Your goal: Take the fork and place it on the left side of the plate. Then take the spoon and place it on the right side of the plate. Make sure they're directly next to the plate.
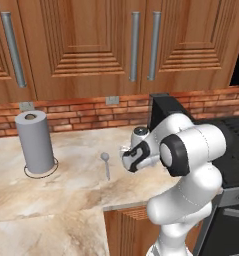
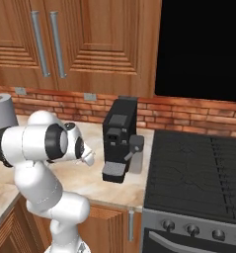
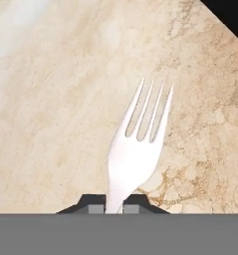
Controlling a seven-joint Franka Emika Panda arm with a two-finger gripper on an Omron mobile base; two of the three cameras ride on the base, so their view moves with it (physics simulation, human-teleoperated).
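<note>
Pinched between the claw's (image 3: 114,208) two dark fingertips (image 3: 94,207), the fork (image 3: 135,149) sticks out tines-first above the marbled table (image 3: 51,124). From the left base view, the spoon (image 1: 106,164) lies on the table between the paper towel roll (image 1: 35,142) and the arm, bowl toward the brick wall.

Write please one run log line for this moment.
gripper: shut on fork | fork: above counter | spoon: on counter, untouched
</note>
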